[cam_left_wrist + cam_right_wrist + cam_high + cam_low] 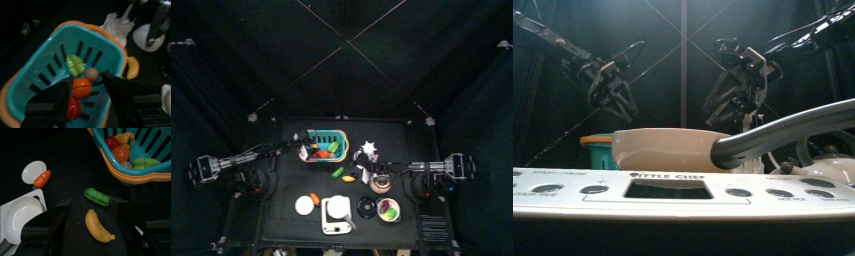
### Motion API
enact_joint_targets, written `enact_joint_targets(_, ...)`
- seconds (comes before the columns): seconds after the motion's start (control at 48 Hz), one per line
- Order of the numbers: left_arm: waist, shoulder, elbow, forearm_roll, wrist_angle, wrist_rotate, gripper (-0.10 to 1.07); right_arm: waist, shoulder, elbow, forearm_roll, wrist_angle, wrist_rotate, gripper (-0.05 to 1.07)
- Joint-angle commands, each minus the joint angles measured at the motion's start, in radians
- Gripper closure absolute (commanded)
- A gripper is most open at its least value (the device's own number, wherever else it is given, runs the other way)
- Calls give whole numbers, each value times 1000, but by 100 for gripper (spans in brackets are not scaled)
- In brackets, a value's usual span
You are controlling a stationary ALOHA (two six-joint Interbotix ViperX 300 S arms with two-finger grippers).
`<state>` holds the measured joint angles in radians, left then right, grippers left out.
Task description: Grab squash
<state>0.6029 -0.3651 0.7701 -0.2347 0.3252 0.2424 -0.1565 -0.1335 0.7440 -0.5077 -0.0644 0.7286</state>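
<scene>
Hanging over the black table, the right gripper has its jaws spread apart and holds nothing; between them lie two loose pieces, a green one and, just beside it, a curved yellow one that I take for the banana; it lies flat on the bare surface outside the teal basket, apart from the basket's rim, so it can be straddled from above without nudging anything but perhaps the green piece. That aim suggests the right arm is the one lining up for the grab, which has not yet begun. The left gripper is likewise unclenched and empty, poised over the basket's inside above an orange fruit; it is moving rather than parked.
</scene>
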Motion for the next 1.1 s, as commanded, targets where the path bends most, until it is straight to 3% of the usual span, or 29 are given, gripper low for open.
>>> enact_joint_targets(0.0,14,51,-49,3,34,-2,11,-2,20,-49,3,-8,-2,10)
enact_joint_targets(0.146,11,156,-87,18,109,2,11,0,58,-77,0,-6,-5,10)
enact_joint_targets(0.271,11,232,-130,158,173,2,11,-2,58,-60,6,-6,0,10)
enact_joint_targets(0.417,-3,305,-160,242,235,0,11,3,61,-57,15,-5,0,10)
enact_joint_targets(0.562,-23,394,-178,249,238,-2,11,8,64,-55,18,-5,0,10)
enact_joint_targets(0.958,-32,477,-192,249,244,-12,13,28,64,-40,28,-5,0,10)
enact_joint_targets(1.083,-32,469,-199,250,244,-12,21,31,64,-37,37,-5,0,10)
